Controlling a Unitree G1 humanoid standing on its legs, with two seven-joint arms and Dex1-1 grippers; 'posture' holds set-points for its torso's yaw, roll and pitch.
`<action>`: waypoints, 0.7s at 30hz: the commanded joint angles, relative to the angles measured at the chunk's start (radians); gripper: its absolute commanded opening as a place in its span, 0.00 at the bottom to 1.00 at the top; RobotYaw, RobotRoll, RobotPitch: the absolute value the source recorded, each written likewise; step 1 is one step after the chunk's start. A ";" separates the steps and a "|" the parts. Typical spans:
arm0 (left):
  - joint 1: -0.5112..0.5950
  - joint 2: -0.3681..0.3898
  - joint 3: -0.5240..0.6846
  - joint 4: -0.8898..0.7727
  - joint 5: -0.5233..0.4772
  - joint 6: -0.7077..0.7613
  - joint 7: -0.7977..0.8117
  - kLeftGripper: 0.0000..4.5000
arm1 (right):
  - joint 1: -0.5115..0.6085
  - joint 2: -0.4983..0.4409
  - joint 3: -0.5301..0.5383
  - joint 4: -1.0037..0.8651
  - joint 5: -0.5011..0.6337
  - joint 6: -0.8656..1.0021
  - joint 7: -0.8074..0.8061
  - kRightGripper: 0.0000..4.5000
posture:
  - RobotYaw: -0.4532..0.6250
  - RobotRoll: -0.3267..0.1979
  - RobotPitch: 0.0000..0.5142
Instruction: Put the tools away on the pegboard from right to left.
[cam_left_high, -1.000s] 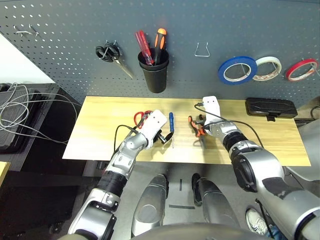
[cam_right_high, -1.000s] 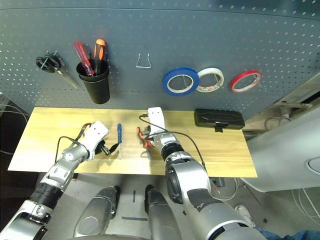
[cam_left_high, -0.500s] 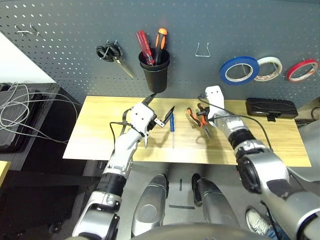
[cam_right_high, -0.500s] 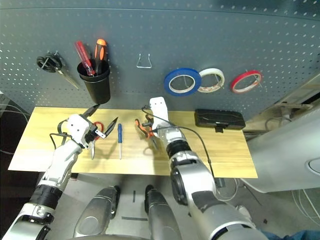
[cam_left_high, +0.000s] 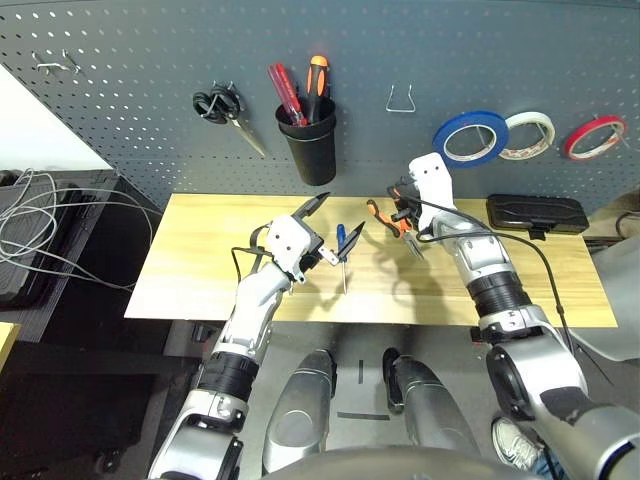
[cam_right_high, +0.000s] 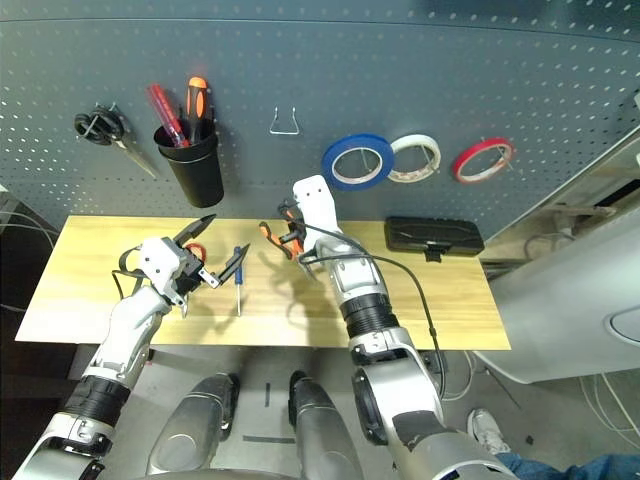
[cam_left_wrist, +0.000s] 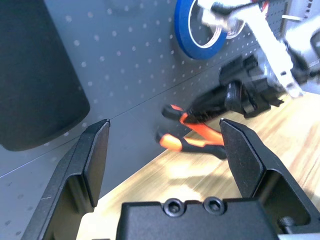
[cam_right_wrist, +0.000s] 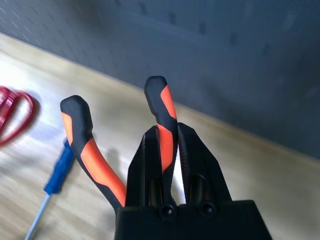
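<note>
workshop w/ tool pegboard (cam_left_high: 360, 60)

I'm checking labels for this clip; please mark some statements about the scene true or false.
1. The right gripper is closed on one handle of the pliers. True.
2. The left gripper is clamped on the screwdriver. False: its fingers are spread, with nothing between them.
3. The blue tape ring hangs on the pegboard. True.
4. The black cup is empty. False: red handles and an orange-and-black handle stick out of it.
5. The black case hangs from a hook. False: it lies on the table.
</note>
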 joint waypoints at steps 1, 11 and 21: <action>0.017 0.003 -0.013 -0.032 -0.012 -0.002 -0.023 1.00 | 0.011 -0.031 0.035 -0.117 -0.004 -0.073 0.040 0.06 | 0.54 0.62 0.40; -0.040 -0.019 0.008 -0.044 -0.057 -0.011 -0.034 1.00 | 0.003 -0.061 0.034 -0.267 0.004 -0.181 0.046 0.06 | 0.53 0.62 0.39; -0.088 -0.026 0.042 -0.090 -0.108 0.006 -0.014 1.00 | -0.090 -0.028 -0.032 -0.328 0.062 -0.214 -0.008 0.06 | 0.53 0.62 0.39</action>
